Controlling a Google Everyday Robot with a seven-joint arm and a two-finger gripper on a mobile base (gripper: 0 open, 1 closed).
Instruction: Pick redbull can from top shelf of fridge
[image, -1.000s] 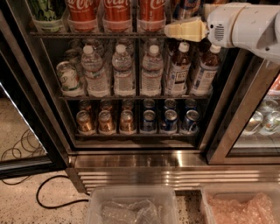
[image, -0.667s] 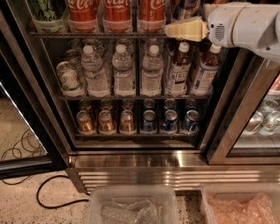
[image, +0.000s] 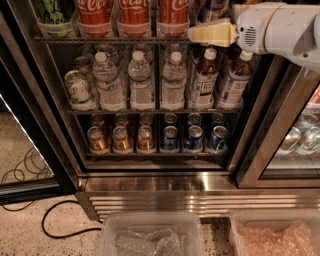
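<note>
The fridge (image: 160, 182) stands with its door (image: 45, 125) swung left, leaving the front of the racks free to reach. On the top shelf (image: 115, 39) the Coke cans (image: 134, 14) stand packed side by side, close left of the redbull can (image: 214, 8). The gripper (image: 196, 34) hangs at that shelf's front edge, across the can's lower part; bins (image: 150, 219) crowd the floor below.
</note>
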